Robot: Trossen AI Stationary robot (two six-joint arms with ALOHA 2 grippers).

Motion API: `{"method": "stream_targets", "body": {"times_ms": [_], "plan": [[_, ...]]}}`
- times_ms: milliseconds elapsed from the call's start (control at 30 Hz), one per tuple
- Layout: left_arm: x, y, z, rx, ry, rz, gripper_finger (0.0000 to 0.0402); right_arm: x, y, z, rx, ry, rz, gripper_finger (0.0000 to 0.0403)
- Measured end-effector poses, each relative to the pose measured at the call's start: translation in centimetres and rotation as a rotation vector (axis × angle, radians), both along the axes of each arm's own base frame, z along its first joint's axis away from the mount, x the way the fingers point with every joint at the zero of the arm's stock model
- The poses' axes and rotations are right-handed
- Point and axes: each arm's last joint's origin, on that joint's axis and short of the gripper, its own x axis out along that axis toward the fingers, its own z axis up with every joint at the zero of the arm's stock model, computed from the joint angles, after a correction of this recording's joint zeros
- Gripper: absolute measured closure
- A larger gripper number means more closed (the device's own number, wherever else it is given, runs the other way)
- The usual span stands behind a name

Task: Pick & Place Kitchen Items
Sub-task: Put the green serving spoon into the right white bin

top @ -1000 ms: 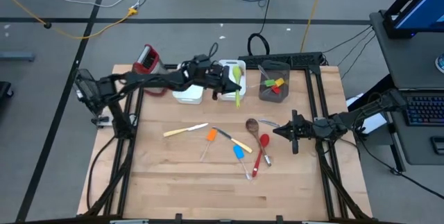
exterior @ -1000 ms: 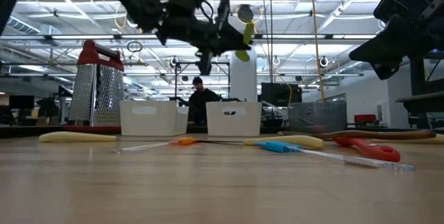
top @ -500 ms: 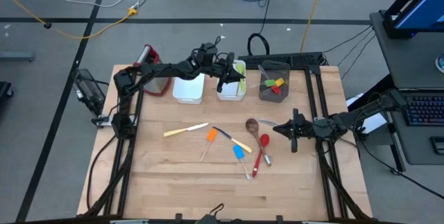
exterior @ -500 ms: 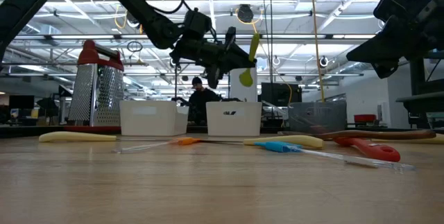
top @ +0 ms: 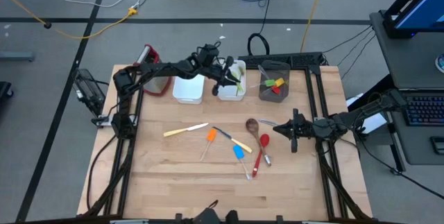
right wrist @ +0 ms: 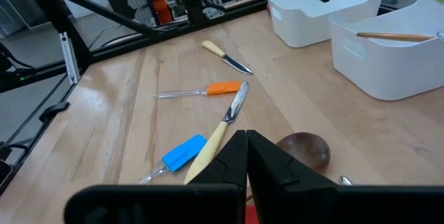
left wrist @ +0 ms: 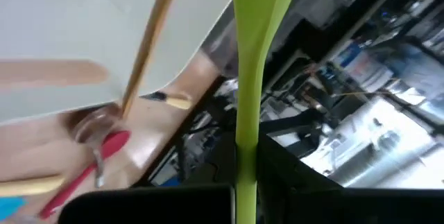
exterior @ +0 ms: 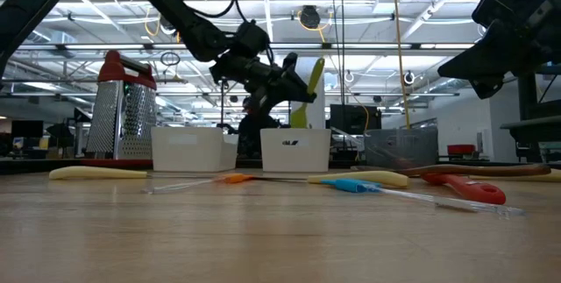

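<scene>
The left gripper (top: 226, 80) hangs over the right-hand white bin (top: 241, 93) at the far side of the tabletop (top: 180, 175), its fingers clamped on the handle of the green spatula (exterior: 312, 93), which points blade-down into that bin. The spatula looks light, with a stiff handle and a blade that is probably flexible, so a hold on the handle suits it. A wooden utensil (right wrist: 397, 36) already lies in the bin. The right gripper (top: 294, 132) waits at the right edge, fingers together and empty. The orange spatula (top: 209, 138), blue spatula (top: 239, 153), red spoon (top: 262, 149) and cream-handled knife (top: 184, 130) lie mid-tabletop.
</scene>
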Motion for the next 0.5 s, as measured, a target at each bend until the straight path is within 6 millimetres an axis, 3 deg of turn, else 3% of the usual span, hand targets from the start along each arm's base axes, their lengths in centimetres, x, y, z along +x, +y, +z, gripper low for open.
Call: {"method": "stream_targets", "body": {"times_ms": [367, 500], "plan": [[-1.2, 1.3, -0.7, -0.011, 0.082, 0.082, 0.0385, 0.0, 0.0, 0.0, 0.0, 0.0, 0.0, 0.0403], [-1.2, 1.4, -0.8, 0.016, 0.092, 0.099, 0.0367, 0.0, 0.0, 0.0, 0.0, 0.0, 0.0, 0.0403]]}}
